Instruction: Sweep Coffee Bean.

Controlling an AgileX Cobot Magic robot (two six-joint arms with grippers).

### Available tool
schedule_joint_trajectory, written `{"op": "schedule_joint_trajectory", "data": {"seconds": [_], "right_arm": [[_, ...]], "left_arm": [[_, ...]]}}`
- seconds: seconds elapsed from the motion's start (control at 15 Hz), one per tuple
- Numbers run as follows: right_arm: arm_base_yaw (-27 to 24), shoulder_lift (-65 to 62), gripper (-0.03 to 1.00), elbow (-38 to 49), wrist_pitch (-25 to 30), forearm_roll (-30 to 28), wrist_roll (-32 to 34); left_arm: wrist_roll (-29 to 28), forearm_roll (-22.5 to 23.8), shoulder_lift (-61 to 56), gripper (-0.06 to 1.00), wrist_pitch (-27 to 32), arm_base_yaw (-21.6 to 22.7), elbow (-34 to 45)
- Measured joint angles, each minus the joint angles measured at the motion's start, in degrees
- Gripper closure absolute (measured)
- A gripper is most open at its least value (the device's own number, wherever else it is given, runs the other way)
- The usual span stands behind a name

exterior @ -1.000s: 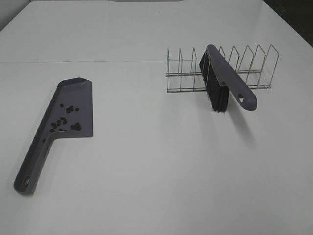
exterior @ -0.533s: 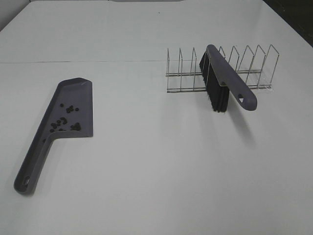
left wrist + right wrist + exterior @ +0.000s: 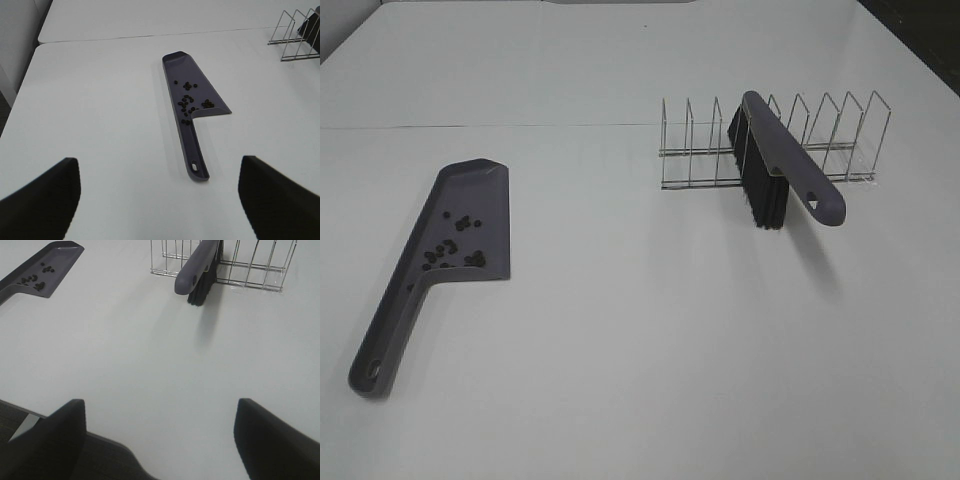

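Coffee beans (image 3: 452,245) already lay in dustpan (image 3: 470,190); brush (image 3: 775,165) sat racked. Left end effector (image 3: 159,195) and right end effector (image 3: 160,440) both gaped empty, clear of everything. Judged best: leave pan undisturbed.

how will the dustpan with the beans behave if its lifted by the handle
The dustpan looks like stiff moulded plastic, so it probably won't flex. The beans lie loose from its middle toward the handle and would likely roll out if tipped. Its long handle may make it front-heavy.
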Motion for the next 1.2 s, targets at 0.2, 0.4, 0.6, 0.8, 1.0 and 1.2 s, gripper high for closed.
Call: {"op": "schedule_joint_trajectory", "data": {"seconds": [0.2,0.4,0.6,0.8,1.0,1.2], "right_arm": [[0.0,0.0,0.2,0.0,0.0,0.06,0.0],[0.0,0.0,0.2,0.0,0.0,0.06,0.0],[0.0,0.0,0.2,0.0,0.0,0.06,0.0],[0.0,0.0,0.2,0.0,0.0,0.06,0.0],[0.0,0.0,0.2,0.0,0.0,0.06,0.0],[-1.15,0.0,0.2,0.0,0.0,0.23,0.0]], "left_arm": [[0.0,0.0,0.0,0.17,0.0,0.0,0.0],[0.0,0.0,0.0,0.17,0.0,2.64,0.0],[0.0,0.0,0.0,0.17,0.0,9.91,0.0],[0.0,0.0,0.0,0.17,0.0,15.36,0.0],[0.0,0.0,0.0,0.17,0.0,17.36,0.0],[0.06,0.0,0.0,0.17,0.0,17.42,0.0]]}}
